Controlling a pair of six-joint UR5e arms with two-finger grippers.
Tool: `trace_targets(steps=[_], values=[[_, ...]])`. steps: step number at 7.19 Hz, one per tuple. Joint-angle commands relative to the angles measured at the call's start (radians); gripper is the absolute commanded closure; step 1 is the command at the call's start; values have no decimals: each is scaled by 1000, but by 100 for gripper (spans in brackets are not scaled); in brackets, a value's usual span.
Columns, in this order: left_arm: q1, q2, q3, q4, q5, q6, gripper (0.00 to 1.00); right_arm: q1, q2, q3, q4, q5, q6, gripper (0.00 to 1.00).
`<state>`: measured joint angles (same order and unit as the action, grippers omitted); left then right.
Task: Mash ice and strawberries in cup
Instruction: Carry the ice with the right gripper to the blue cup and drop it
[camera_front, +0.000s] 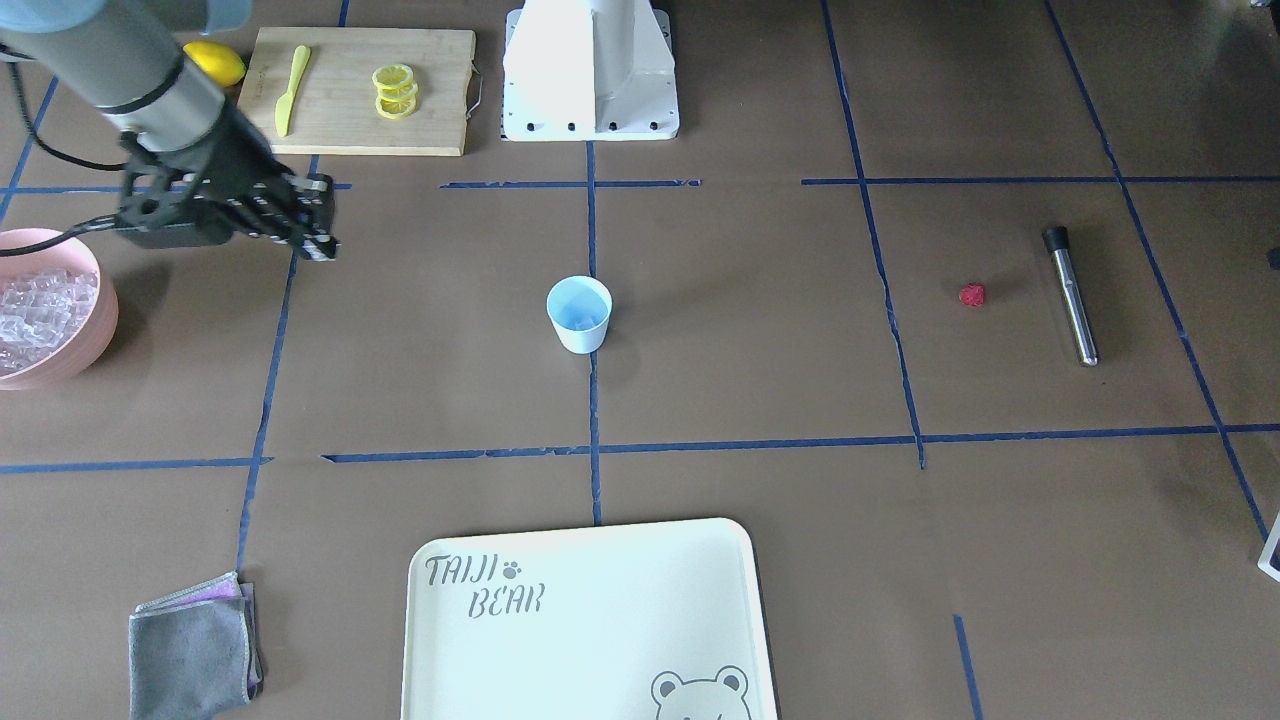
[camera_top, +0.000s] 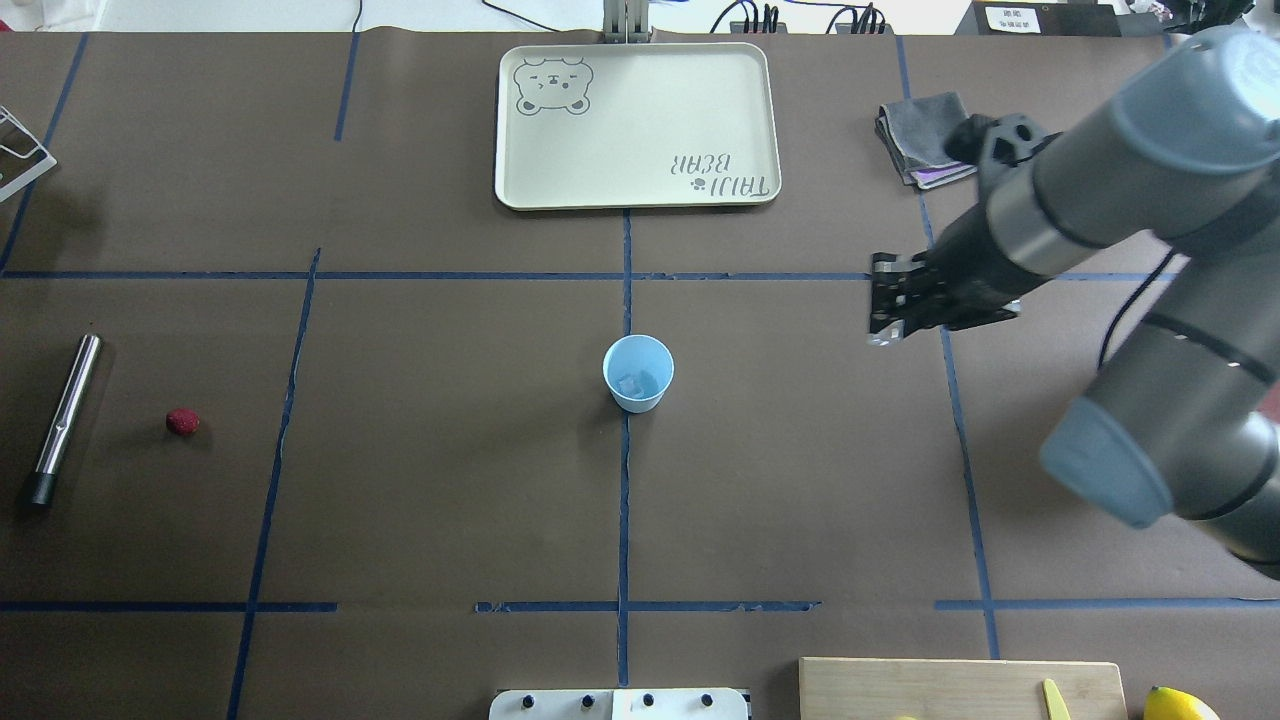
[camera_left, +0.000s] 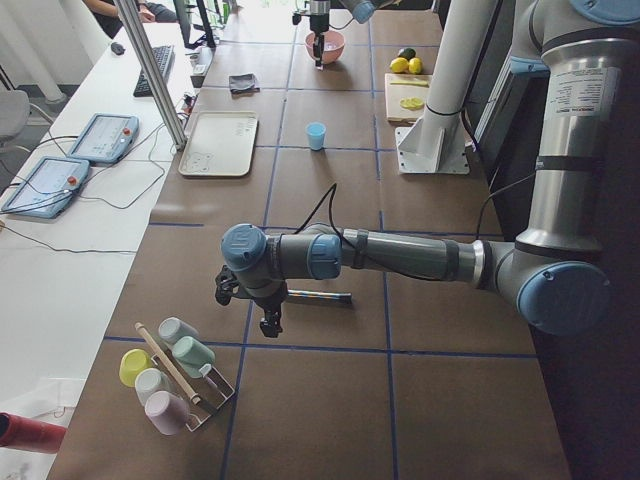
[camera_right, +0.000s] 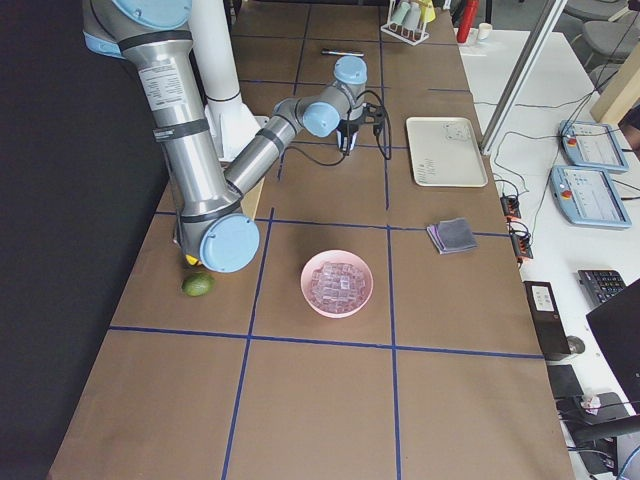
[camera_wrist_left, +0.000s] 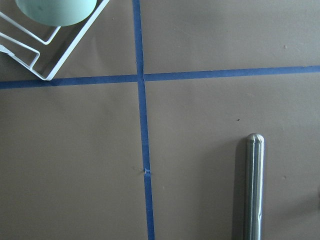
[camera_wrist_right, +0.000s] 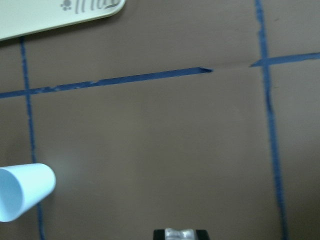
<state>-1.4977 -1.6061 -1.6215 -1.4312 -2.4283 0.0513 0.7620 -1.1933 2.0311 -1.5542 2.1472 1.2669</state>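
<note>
The light blue cup (camera_front: 579, 313) (camera_top: 638, 372) stands at the table's middle with a little clear ice inside. More ice (camera_front: 40, 310) fills the pink bowl (camera_front: 100, 290). My right gripper (camera_front: 320, 235) (camera_top: 878, 320) hangs between bowl and cup. In the right wrist view its tips (camera_wrist_right: 180, 234) are close together around a small pale, glassy piece. The red strawberry (camera_front: 972, 294) (camera_top: 182, 422) lies beside a steel muddler (camera_top: 62, 420) (camera_wrist_left: 254, 190). My left gripper (camera_left: 270, 325) hangs well above the table near the muddler. It is wide open.
A cream tray (camera_top: 640, 130) lies at the operators' edge, with a folded grey cloth (camera_top: 925, 135) nearby. A cutting board (camera_front: 350, 90) with a yellow knife and lemon slices sits by the robot base, with a whole lemon (camera_front: 215, 63) beside it. A wire cup rack (camera_left: 170, 375) stands at the left end.
</note>
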Motion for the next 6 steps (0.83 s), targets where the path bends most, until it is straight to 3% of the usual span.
trace_targets(steps=[1,3,6], values=[[-1,0,0,0,0,-1,0,-214,203,-139,8,-221,254,100],[-1,0,0,0,0,-1,0,-260,302,-262,12,-288,290,100],[-1,0,-1,0,0,-1,0,-267,307,-324,111,-302,293,100]])
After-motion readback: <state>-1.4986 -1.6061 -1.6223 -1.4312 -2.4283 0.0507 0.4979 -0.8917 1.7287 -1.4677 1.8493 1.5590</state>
